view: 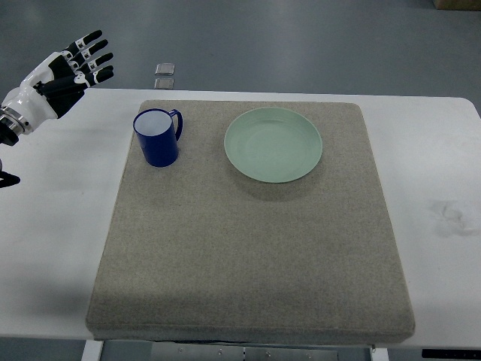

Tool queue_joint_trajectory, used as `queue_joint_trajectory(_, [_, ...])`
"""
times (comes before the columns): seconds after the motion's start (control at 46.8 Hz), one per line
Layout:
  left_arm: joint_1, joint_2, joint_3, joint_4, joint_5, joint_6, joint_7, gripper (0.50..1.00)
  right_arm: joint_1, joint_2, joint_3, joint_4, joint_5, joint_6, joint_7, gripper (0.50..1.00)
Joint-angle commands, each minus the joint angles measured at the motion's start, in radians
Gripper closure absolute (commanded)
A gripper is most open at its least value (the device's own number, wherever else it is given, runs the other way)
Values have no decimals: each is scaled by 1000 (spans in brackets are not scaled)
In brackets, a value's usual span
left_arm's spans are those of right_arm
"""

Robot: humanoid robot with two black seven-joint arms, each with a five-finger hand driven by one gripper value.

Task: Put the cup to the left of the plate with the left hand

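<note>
You've got a grey felt mat [248,256] as your landmark, lying flat on the white surface [443,150] and covering most of it. Right of the mat, a faint grey smudge [453,214] marks the surface. Beyond the mat's far left corner, off the surface, two small square tiles [164,75] sit together on the grey floor [301,37]. A brown box corner [458,4] shows far right of the mat.

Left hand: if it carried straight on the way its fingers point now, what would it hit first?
Nothing visible. The left hand points up-right, beyond the table's far edge over floor, away from the cup; height is unclear.
</note>
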Motion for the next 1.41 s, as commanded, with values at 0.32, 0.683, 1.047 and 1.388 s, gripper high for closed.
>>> queue_joint_trajectory(0.32, [-72,48,15,74,-344,-90,199,500,0,0,0,0,0,0,0,568])
queue_joint_trajectory(0.683, [-119,30,15,107,-385,-101,297,500,0,0,0,0,0,0,0,568])
queue_joint_trajectory(1.047, [-112,-51,16,107,-479,-99,325,500,0,0,0,0,2,0,0,568])
queue_joint_trajectory(1.388, [-110,-51,15,103,-507,-91,333,500,0,0,0,0,0,0,0,568])
